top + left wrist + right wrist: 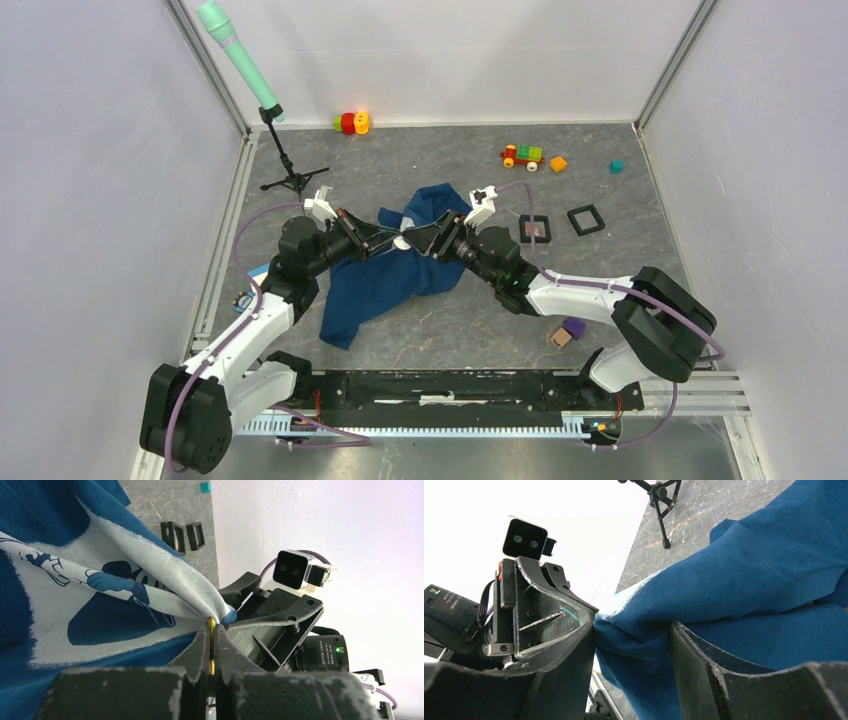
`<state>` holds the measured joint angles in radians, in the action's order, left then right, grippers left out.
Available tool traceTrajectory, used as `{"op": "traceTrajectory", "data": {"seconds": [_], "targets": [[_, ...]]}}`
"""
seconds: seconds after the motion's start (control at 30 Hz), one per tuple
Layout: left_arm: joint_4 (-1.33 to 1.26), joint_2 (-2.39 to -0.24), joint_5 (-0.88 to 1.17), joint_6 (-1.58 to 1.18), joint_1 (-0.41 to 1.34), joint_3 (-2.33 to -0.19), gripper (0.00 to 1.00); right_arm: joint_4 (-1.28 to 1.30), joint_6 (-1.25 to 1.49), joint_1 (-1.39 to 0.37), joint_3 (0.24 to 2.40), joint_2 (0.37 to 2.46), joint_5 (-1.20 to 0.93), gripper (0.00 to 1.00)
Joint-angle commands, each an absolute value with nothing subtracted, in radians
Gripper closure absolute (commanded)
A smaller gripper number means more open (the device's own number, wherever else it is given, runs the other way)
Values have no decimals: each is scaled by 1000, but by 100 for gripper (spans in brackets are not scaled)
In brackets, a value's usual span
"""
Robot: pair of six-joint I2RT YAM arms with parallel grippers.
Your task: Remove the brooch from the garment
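Observation:
The garment [385,280], a dark blue T-shirt with a white cartoon print, is bunched at the middle of the table and lifted at its upper part between both grippers. My left gripper [392,242] is shut on the thin gold edge of the brooch [212,630], which sits in the white printed fabric [165,587]. In the left wrist view the gripper [212,647] pinches it tightly. My right gripper [418,240] faces the left one and is shut on a thick fold of the blue garment [749,580], with the fold filling its jaws [631,645].
A microphone stand [290,160] with a green microphone stands at the back left. Toy blocks [350,123], a toy train [522,155], an orange block [558,164] and a teal cube [616,166] lie at the back. Two black square frames [585,219] lie on the right, and a purple block [572,327] lies by the right arm.

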<state>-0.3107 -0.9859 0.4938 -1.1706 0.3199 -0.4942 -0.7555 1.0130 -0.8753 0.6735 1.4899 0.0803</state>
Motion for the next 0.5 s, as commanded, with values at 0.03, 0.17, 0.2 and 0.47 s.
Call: {"op": "traceTrajectory", "data": {"seconds": [0.03,0.17,0.2,0.47], "targets": [[-392,-987,548,-1202,319,-494,98,-797,997,-882,713,1516,95,44],[-373,-987,546,-1183,318,-505,98,-781,978,-882,724,1521,77,47],[-367,-987,546,-1178,318,-510,98,-776,970,-881,723,1519,73,47],[-376,-1009,551,-1192,319,-537,98,-727,887,-885,726,1524,20,51]]}}
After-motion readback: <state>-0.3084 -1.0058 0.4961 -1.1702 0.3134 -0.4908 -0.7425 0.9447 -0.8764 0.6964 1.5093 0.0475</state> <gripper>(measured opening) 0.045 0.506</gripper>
